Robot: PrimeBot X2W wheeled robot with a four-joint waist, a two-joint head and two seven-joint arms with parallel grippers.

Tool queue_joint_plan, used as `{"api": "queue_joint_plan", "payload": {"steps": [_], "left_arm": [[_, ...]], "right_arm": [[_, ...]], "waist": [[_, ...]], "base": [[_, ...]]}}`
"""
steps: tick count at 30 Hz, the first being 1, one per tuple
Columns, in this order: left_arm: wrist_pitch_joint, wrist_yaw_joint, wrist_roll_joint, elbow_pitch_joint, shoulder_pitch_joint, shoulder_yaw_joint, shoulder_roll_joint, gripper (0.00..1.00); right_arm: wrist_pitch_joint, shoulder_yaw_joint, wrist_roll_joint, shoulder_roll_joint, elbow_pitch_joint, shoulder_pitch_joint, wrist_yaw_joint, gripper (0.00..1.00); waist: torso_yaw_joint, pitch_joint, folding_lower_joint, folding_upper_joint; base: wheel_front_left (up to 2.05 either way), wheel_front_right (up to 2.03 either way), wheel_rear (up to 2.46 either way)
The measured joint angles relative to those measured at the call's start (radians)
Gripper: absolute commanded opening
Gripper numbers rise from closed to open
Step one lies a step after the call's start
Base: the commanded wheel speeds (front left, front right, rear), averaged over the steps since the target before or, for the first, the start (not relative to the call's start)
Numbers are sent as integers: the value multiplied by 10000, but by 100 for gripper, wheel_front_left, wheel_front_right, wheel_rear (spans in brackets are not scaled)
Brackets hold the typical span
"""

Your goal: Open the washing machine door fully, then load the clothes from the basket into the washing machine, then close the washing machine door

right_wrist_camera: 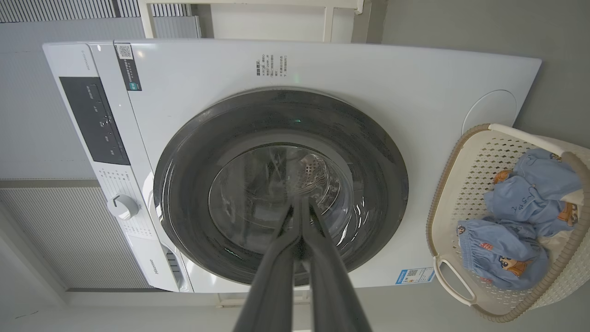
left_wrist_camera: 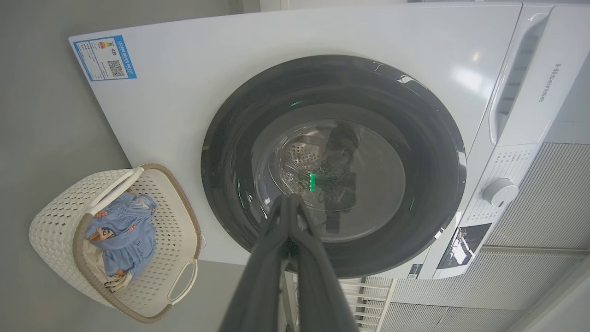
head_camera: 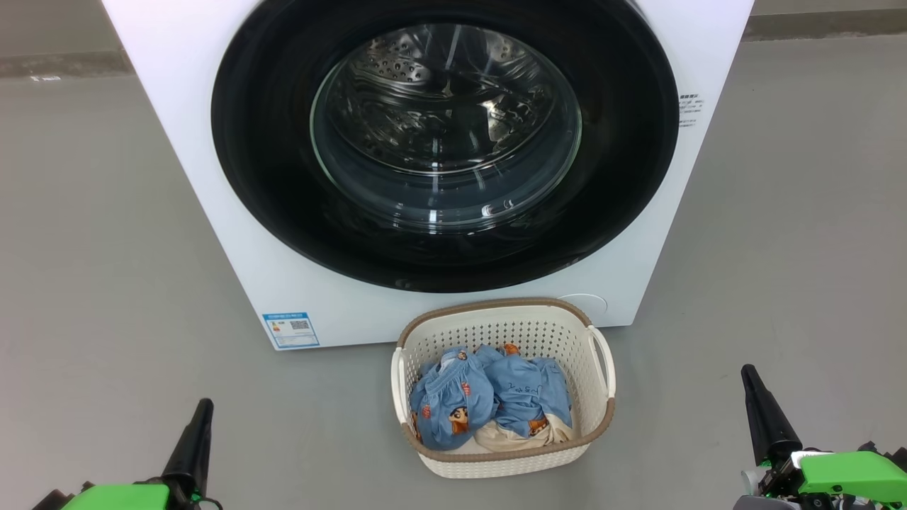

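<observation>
Both arms hang low and hold nothing. The left gripper (left_wrist_camera: pixel 291 203) has its two dark fingers pressed together into a single point, and the right gripper (right_wrist_camera: pixel 302 205) is pressed together the same way. Each points forward, clear of everything.

Ahead of them and between the two, a little closer to the right gripper, the basket (head_camera: pixel 496 306) stands on the grey floor (head_camera: pixel 106 283). The clothes (head_camera: pixel 489 397) lie in it as a bunched heap of light blue printed fabric, with a cream piece at the side nearest the grippers.

Just beyond the basket, and almost touching its far rim, is the white front of the washing machine (head_camera: pixel 184 142). A small blue label (head_camera: pixel 290 329) sits low on it, ahead of the left gripper. Past that, well beyond both grippers, the washing machine door (head_camera: pixel 269 177) lies flush against the front, with the steel drum showing through its glass.

I judge the first step, opening the door, has not begun, since the door is shut and nothing is loaded. The next move calls for one gripper to rise and reach forward to the edge of the door's black ring. I cannot make out a handle or catch, so which side to pull from is unclear.
</observation>
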Motion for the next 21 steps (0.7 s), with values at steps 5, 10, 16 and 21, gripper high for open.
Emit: {"api": "queue_joint_plan", "payload": {"steps": [5,10,16,21], "left_arm": [[0,0,2,0,0,2,-8,0],[0,0,2,0,0,4,-10,0],[0,0,2,0,0,6,-10,0],[0,0,2,0,0,8,-12,0]], "right_arm": [[0,0,0,0,0,0,0,0],[0,0,0,2,0,0,0,0],[0,0,0,2,0,0,0,0],[0,0,0,2,0,0,0,0]], "waist": [[0,0,0,0],[0,0,0,0],[0,0,0,0],[0,0,0,1]], "base": [[0,0,0],[0,0,0],[0,0,0],[0,0,0]]}}
